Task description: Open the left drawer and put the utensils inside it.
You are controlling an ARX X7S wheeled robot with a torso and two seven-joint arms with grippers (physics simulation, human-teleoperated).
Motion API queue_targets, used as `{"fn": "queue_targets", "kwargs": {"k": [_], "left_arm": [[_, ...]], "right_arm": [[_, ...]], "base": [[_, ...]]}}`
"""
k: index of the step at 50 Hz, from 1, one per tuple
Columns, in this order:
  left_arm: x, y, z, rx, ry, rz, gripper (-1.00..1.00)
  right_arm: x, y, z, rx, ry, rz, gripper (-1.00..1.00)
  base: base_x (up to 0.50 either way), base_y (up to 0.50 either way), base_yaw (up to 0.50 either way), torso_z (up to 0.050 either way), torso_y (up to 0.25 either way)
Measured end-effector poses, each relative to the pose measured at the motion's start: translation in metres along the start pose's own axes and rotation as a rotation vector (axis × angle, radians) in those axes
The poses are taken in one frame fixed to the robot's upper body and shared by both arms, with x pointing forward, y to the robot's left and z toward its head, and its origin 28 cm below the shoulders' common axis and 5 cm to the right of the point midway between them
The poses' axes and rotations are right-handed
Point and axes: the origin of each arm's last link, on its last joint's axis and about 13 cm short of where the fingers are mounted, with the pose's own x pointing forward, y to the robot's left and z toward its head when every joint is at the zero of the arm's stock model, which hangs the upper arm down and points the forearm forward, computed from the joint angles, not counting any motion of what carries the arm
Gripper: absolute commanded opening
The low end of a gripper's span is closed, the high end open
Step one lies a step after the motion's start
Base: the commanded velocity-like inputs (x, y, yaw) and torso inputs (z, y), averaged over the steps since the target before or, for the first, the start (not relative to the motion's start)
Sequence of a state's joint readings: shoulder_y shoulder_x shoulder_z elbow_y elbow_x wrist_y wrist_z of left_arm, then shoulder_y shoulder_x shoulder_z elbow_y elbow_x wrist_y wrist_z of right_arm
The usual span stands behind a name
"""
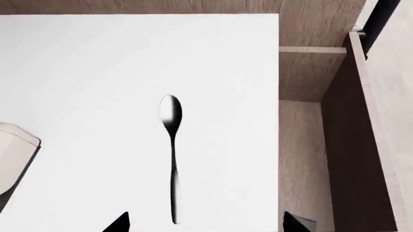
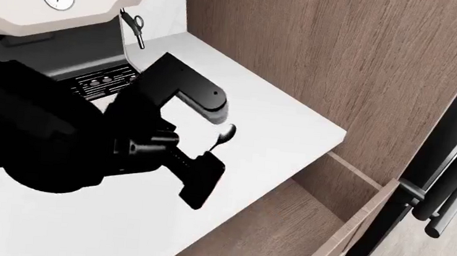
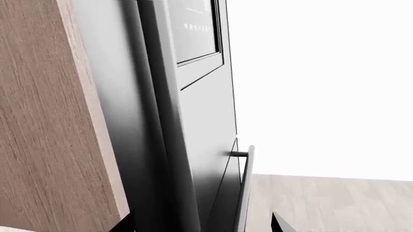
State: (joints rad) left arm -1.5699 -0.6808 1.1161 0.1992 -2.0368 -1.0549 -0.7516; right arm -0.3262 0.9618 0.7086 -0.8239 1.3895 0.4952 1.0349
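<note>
The left drawer (image 2: 302,234) stands pulled out, so the step in hand looks like fetching the spoon (image 1: 171,154), 1 of 2 utensils. It lies flat on the white bench (image 1: 84,72), near the edge above the drawer. The left tool (image 1: 206,223) hovers over its handle end, tips spread wide, holding nothing. Next: lower straight and close across the handle

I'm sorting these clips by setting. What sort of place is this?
Most likely a home kitchen, rendered in simulation. A coffee machine stands on a white counter, a spoon lies on that counter, and a wood-grain drawer is pulled open beside a tall black fridge.
</note>
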Motion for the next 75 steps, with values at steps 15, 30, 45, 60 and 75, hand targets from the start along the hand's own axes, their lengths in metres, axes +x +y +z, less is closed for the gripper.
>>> {"fn": "queue_targets", "kwargs": {"k": [15, 30, 45, 60, 75], "left_arm": [[0.027, 0.024, 0.022, -0.047, -0.012, 0.061, 1.00], [0.056, 0.035, 0.025, -0.085, 0.003, 0.063, 1.00], [0.083, 0.049, 0.034, -0.149, -0.006, 0.072, 1.00], [0.106, 0.050, 0.035, -0.147, 0.014, 0.069, 1.00], [0.114, 0.041, 0.029, -0.131, 0.034, 0.050, 1.00]], "right_arm": [[0.002, 0.002, -0.003, 0.000, 0.009, 0.006, 1.00], [0.004, 0.004, -0.005, 0.005, 0.012, 0.009, 1.00], [0.005, 0.004, -0.010, 0.011, 0.023, 0.013, 1.00], [0.006, 0.003, -0.013, 0.017, 0.031, 0.010, 1.00], [0.008, 0.002, -0.015, 0.020, 0.037, 0.010, 1.00]], "base": [[0.00, 0.00, 0.00, 0.000, 0.000], [0.00, 0.00, 0.00, 0.000, 0.000], [0.00, 0.00, 0.00, 0.000, 0.000], [0.00, 0.00, 0.00, 0.000, 0.000], [0.00, 0.00, 0.00, 0.000, 0.000]]}}
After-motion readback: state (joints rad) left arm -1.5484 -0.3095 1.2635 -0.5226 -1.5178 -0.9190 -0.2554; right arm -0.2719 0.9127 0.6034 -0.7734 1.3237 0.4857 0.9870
